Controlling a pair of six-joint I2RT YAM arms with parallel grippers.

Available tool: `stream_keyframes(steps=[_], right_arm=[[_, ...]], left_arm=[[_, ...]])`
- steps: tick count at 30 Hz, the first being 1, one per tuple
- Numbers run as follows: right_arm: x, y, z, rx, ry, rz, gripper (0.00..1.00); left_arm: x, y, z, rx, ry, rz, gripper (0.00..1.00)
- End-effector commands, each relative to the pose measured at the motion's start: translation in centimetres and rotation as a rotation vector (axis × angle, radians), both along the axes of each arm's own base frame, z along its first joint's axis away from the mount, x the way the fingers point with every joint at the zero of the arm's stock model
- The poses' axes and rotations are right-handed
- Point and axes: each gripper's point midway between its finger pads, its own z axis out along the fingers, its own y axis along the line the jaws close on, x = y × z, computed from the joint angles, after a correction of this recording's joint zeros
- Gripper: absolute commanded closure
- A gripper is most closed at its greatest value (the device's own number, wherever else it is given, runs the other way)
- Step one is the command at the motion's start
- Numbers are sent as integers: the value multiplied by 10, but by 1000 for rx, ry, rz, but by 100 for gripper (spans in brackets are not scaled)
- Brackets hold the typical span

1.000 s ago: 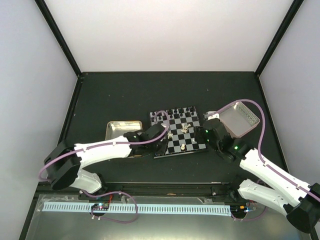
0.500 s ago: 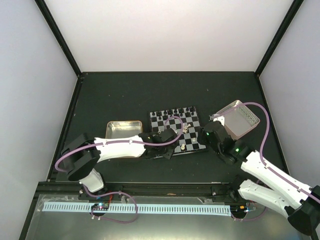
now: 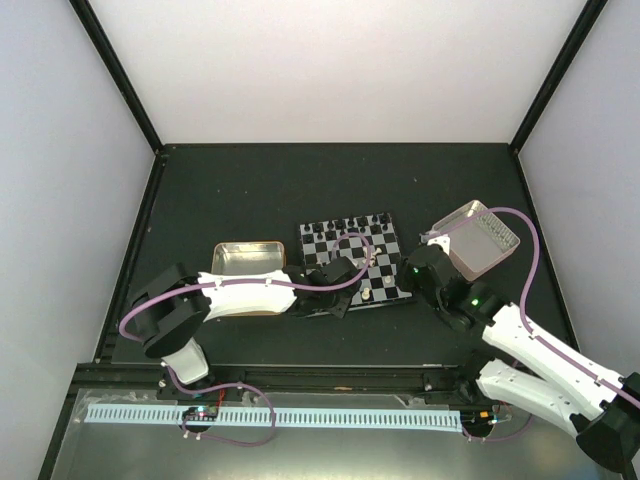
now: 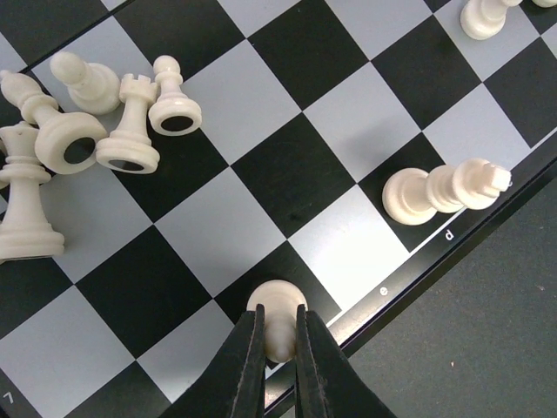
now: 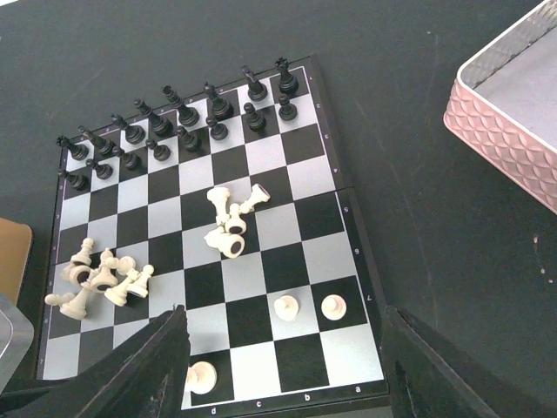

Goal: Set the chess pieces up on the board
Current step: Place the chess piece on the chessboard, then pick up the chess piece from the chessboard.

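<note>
Here, the left gripper (image 4: 278, 341) pinches a cream chess piece (image 4: 277, 306) upright on a dark square at the edge of the board (image 4: 300, 174), while the right gripper (image 5: 283, 329) hangs over its right rim, jaws spread wide, empty.

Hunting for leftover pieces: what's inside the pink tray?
Pink tray: the floor that shows is bare grey, nothing on it. Its near wall hides a strip, and the wrist view crops the rest.

Table (image 3: 250, 190) — board (image 3: 325, 240), pink tray (image 3: 478, 238), probably tin (image 3: 240, 258).
</note>
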Motion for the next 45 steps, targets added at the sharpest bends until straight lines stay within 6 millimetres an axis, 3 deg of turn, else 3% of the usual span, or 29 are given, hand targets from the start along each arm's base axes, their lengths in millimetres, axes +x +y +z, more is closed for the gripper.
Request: stream_keyframes(steps=[1, 8, 13, 23, 28, 38, 45], right_arm=[[-1, -2, 0, 20, -7, -20, 38], [-2, 1, 1, 38, -4, -5, 38], [-2, 6, -1, 58, 1, 11, 38], [6, 23, -10, 68, 34, 42, 38], [9, 32, -18, 73, 63, 53, 38], [17, 42, -44, 36, 136, 46, 39], [24, 48, -67, -24, 210, 33, 44]], left_arm=[[-1, -8, 1, -10, 5, -21, 91], [0, -8, 19, -41, -10, -18, 65], [7, -5, 52, -120, -44, 1, 51], [24, 58, 127, -245, -228, 169, 46], [23, 89, 152, -312, -335, 229, 44], [15, 144, 175, -376, -454, 343, 37], [8, 158, 171, -416, -459, 383, 34]])
